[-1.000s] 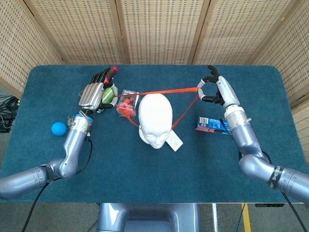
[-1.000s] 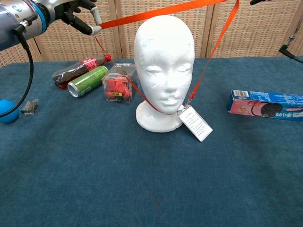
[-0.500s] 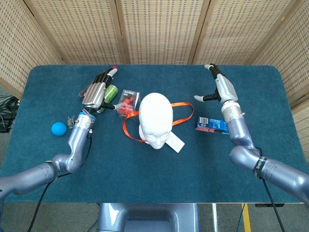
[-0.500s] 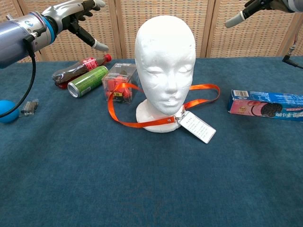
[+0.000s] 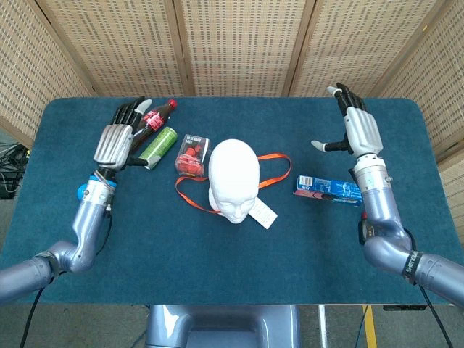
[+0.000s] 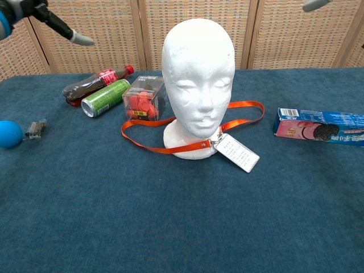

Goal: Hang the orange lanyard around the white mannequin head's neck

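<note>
The white mannequin head stands upright mid-table. The orange lanyard loops around its neck and lies slack on the cloth on both sides, its white card lying in front of the base. My left hand is raised at the far left, fingers spread, holding nothing; only part of it shows in the chest view. My right hand is raised at the far right, fingers apart and empty.
A cola bottle, a green can and a clear box of red pieces sit left of the head. A blue ball and a small clip lie far left. A blue cookie box lies at the right.
Both hands let go of the stretched lanyard, which dropped around the neck and settled on the table. Both hands then moved outward and back, away from the head.
</note>
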